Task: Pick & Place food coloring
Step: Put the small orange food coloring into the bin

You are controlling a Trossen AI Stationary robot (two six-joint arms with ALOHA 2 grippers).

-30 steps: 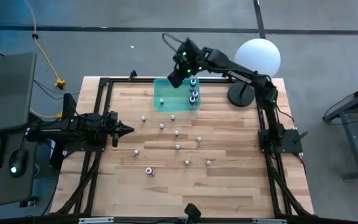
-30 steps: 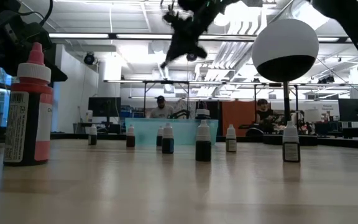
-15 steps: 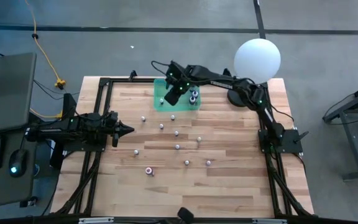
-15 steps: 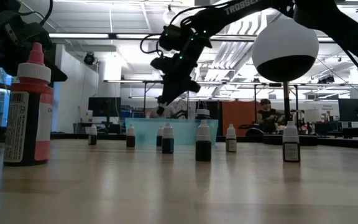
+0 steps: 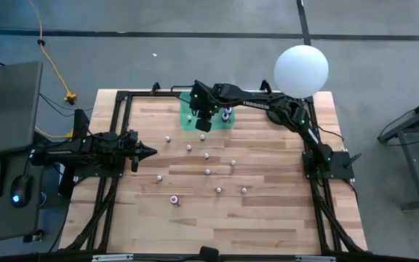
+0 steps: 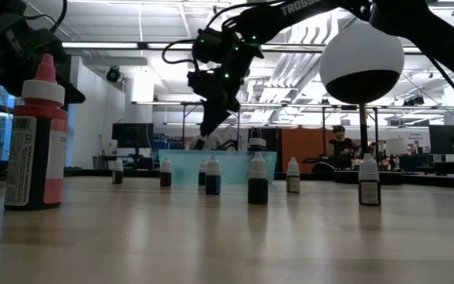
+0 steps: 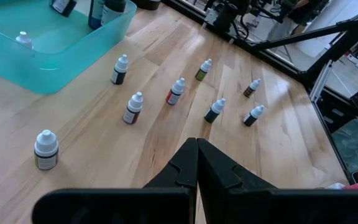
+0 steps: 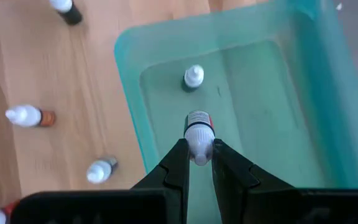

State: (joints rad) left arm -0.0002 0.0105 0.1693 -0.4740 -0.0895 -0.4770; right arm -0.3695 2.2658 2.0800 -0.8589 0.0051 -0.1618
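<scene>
- Right gripper (image 8: 197, 163): reaches from the right side of the counter (image 5: 268, 218) to the far edge, poised above the tray (image 5: 189, 118). Fingers clenched on one small bottle (image 8: 199, 132), gripped at its white cap with the body pointing down into the tray. In the high view this gripper (image 5: 201, 121) sits over the tray's left half.
- Left gripper (image 7: 196, 149): waits at the left edge of the counter, pointing toward the middle, fingers closed together on nothing. In the high view it (image 5: 148, 152) is well apart from the bottles.
- Tray: green, see-through, rectangular, at the far middle of the counter. Wrist view of its wall (image 8: 129, 112) shows one loose bottle (image 8: 193, 77) standing inside, beyond the held one. A few larger bottles (image 5: 226, 113) stand in its right half.
- Bottles on the counter: about ten small white-capped bottles scattered across the middle, among them one (image 5: 167, 138) nearest the tray's left corner, one (image 5: 207, 172) at centre, one (image 5: 244, 191) toward the near right.
- Pink bottle (image 5: 174, 199): larger, standing upright toward the near side, apart from the rest; it looms at the left of the low view (image 6: 36, 138).
- Lamp (image 5: 301, 70): large white globe at the far right corner of the counter.
- Background: a person (image 6: 339, 143) seated in the room beyond the counter.
</scene>
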